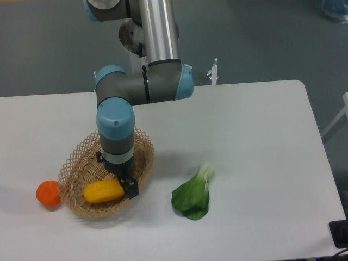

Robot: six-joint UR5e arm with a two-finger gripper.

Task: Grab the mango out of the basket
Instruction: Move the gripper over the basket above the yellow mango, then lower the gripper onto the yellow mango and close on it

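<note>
A white table [261, 125] fills most of the view, seen from above and in front. A grey and light-blue robot arm [138, 87] reaches down from the far side and bends over a basket [76, 163], a shallow oval of tan woven wicker that sits on the near left part of the table. The arm's wrist points straight down into the basket and hides its middle.

Inside the basket, toward its near edge, lies the mango [100, 191], smooth, yellow and elongated, resting lengthwise from left to right. The gripper [126, 187] is at the mango's right end. One dark finger [130, 188] shows just beside or touching that end, close to the basket's near right rim. The other finger is hidden behind the wrist, so it is not possible to tell whether the tool is released or clenched, or whether it grasps the mango.

Just outside the basket on its left, near the rim, sits a round orange fruit [48, 193] on the table. To the right of the basket, well apart from it, lies a leafy green vegetable [193, 197] with a pale stalk pointing away toward the far right.
</note>
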